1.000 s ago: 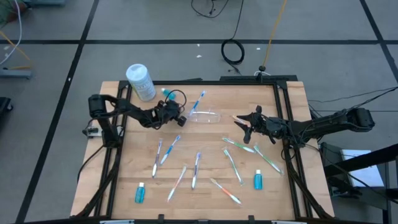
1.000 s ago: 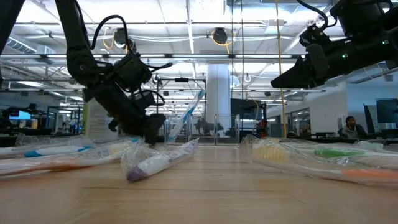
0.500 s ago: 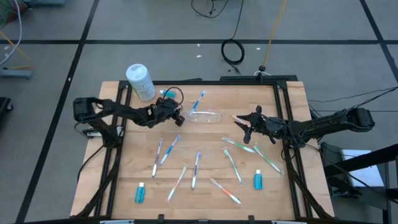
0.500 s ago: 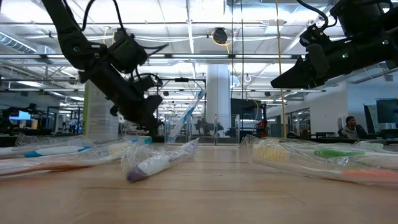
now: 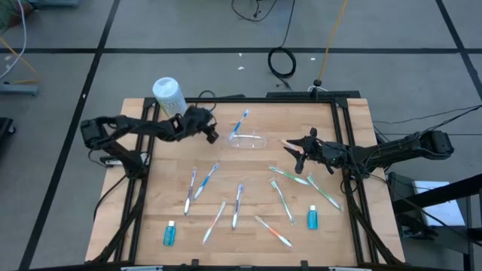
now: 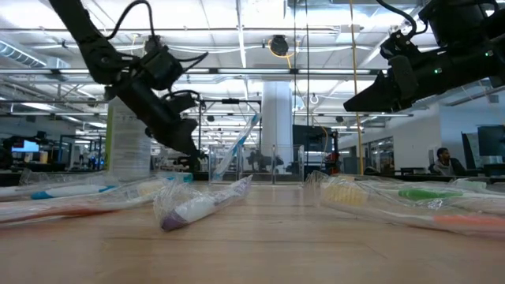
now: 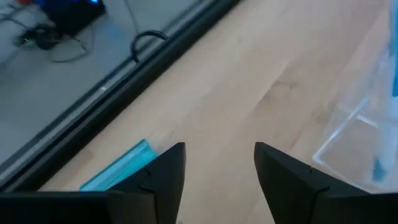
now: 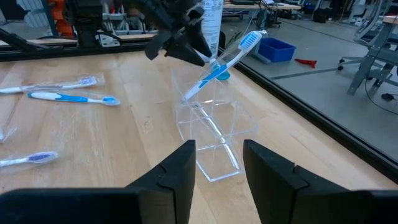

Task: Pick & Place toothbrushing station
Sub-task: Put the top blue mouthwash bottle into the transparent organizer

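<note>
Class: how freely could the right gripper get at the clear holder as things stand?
Probably freely. The right gripper hangs open beside the clear holder, facing it, and only bare table lies between them. The left gripper sits on the holder's far side, out of that path.

A clear plastic cup-like holder (image 5: 248, 140) lies at the table's (image 5: 354, 120) rear centre, a blue-and-white toothbrush (image 5: 241, 120) in it. The tall white cylindrical canister (image 5: 170, 98) stands rear-left; wrapped toothbrushes (image 5: 238, 203) lie scattered in front.
</note>
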### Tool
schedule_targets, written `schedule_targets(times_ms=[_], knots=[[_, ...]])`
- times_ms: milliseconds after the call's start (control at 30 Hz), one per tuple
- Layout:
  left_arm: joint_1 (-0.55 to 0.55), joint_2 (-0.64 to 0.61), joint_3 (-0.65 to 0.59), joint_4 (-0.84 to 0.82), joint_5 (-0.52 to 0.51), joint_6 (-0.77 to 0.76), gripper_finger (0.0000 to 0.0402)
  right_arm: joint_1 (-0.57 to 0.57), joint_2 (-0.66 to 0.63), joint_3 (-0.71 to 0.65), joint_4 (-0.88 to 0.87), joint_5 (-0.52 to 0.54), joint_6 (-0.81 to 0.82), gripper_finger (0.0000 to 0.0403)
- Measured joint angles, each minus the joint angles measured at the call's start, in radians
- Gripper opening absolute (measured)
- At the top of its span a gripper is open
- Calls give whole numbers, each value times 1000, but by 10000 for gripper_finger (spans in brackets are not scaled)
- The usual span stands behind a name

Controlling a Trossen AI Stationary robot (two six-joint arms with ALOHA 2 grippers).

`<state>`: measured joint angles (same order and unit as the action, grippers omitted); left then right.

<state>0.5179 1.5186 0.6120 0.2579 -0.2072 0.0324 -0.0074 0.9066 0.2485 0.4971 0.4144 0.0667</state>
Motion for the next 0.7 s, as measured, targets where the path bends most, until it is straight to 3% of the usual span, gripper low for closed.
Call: schedule_targets(times_ms=[200,367,700], knots=[[3,41,230,-376,-41,208,200,0,0,0,31,1,-22,130],[30,111,408,-658,-10,421,200,0,0,0,57,0,-29,130],[146,305,589,-843,-7,592,200,0,0,0,51,0,-27,130]])
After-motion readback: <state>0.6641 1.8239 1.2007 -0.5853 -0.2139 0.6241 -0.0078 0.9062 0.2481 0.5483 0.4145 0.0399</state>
